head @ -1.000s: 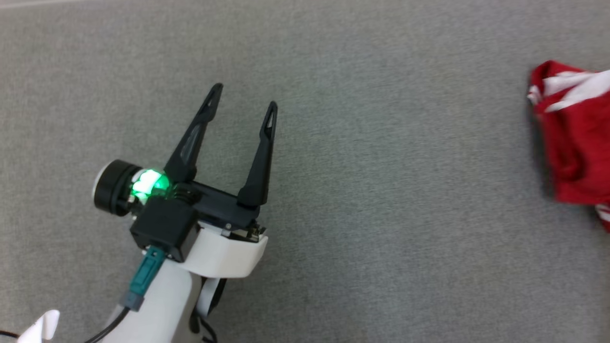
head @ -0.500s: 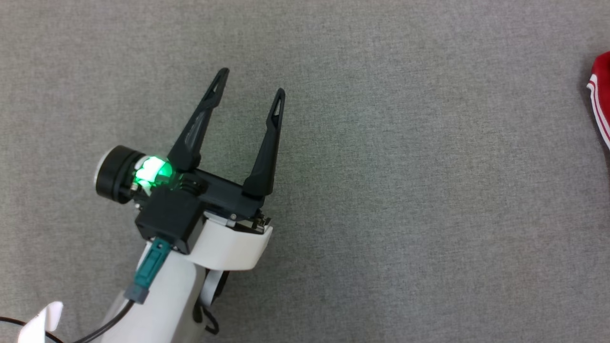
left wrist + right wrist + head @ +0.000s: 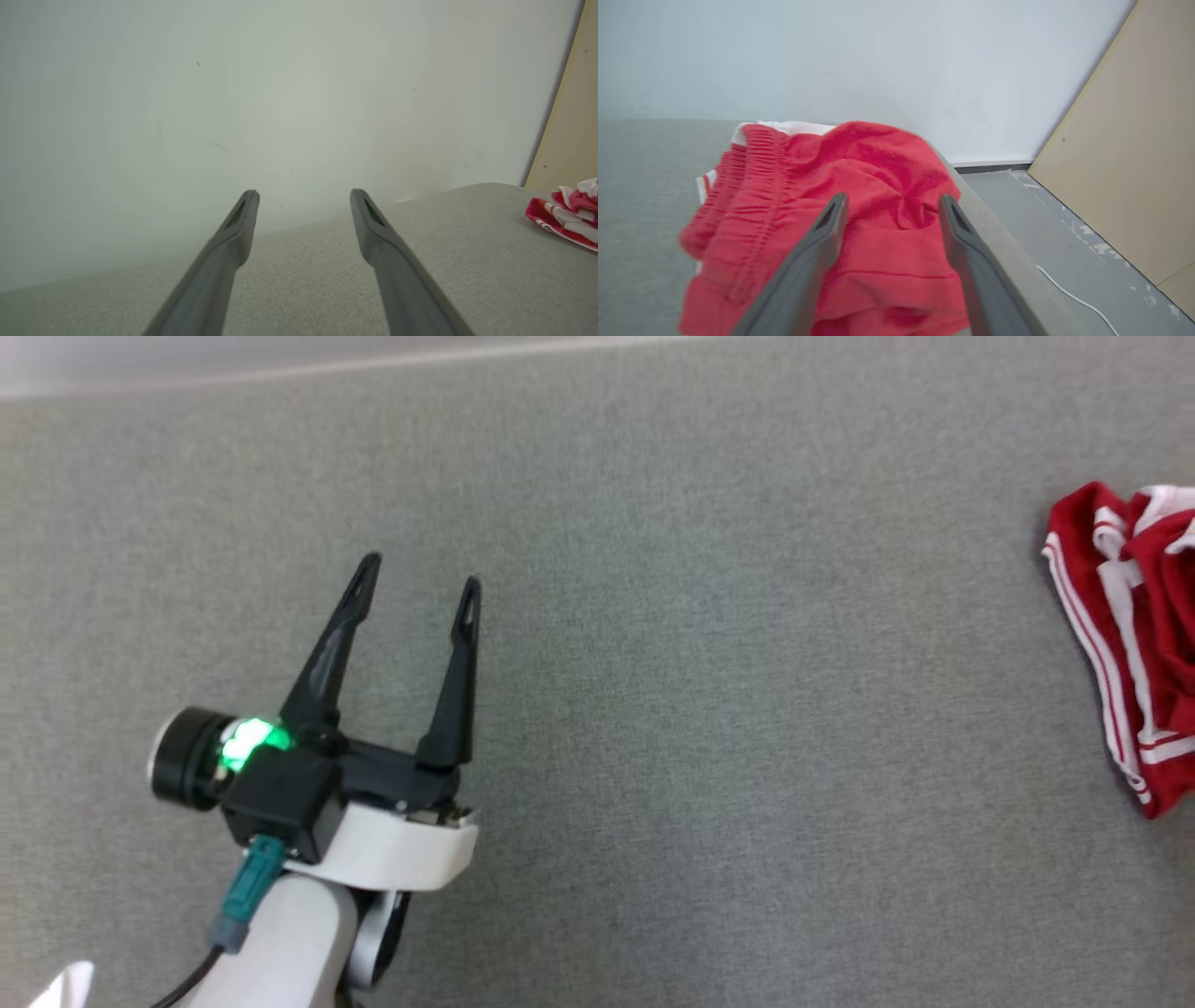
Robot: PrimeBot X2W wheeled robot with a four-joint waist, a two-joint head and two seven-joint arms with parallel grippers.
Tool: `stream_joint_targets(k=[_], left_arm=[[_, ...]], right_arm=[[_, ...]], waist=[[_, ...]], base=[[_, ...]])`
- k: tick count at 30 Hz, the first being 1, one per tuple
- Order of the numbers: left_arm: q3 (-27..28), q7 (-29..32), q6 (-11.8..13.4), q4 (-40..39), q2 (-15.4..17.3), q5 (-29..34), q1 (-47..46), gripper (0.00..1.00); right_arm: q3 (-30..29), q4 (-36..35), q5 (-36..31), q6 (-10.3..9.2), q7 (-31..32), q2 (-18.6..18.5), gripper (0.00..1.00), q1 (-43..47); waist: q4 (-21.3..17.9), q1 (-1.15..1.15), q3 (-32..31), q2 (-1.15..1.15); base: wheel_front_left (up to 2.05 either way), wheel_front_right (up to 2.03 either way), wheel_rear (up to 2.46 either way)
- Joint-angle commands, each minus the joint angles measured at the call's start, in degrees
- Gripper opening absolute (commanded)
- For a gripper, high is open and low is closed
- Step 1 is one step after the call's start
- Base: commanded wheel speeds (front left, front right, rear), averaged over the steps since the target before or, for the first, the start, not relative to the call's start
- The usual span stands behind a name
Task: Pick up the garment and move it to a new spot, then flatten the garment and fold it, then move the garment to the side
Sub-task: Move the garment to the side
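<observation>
Red towelling garment (image 3: 1134, 644) with white stripes and a gathered waistband lies crumpled at the right edge of the grey woven tabletop (image 3: 700, 663). The right gripper (image 3: 893, 198) hangs just above the heap, its two dark fingers spread apart and released from the cloth. The left gripper (image 3: 421, 571) hovers well apart to the left, jaws wide and grasping nothing, with bare grey surface between it and the garment. Beyond the table stands a pale wall (image 3: 233, 93). A tan board panel (image 3: 1125, 163) leans to the right above a grey floor (image 3: 1041, 224) crossed by a thin white cable (image 3: 1073, 298).
</observation>
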Motion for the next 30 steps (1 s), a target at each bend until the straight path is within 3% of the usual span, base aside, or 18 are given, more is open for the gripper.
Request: stream_joint_targets(k=[1, 7, 12, 21, 30], left_arm=[[0.61, 0.05, 0.41, 0.22, 0.69, -0.50, 1.56, 1.00], [2.84, 0.68, 1.91, 1.13, 1.86, -2.70, 6.34, 1.00], [4.40, 0.49, 2.90, 2.26, 1.80, -4.32, 9.29, 1.00], [7.08, -0.28, 4.69, 3.94, 1.58, -5.91, 13.65, 1.00], [5.46, -0.44, 3.63, 4.76, 2.21, -5.18, 18.02, 1.00]], right_arm=[[-0.56, -2.70, -0.80, -0.18, -0.12, 1.79, 1.00, 3.01], [0.26, -19.38, -2.53, -0.18, 3.55, 10.52, 1.00, 12.15], [2.94, -29.64, -3.82, -0.18, 8.23, 15.44, 1.00, 16.48], [6.56, -38.61, -4.94, -0.18, 13.37, 18.28, 1.00, 20.30], [5.60, -41.98, -6.24, -0.18, 17.28, 19.41, 1.00, 25.89]], waist=[[-0.28, 0.00, -2.35, 0.00], [1.03, 0.00, -5.94, 0.00], [4.05, 0.00, -8.20, 0.00], [10.47, 0.00, -11.48, 0.00], [11.74, 0.00, -16.17, 0.00]], base=[[0.00, 0.00, 0.00], [0.00, 0.00, 0.00], [0.00, 0.00, 0.00], [0.00, 0.00, 0.00], [0.00, 0.00, 0.00]])
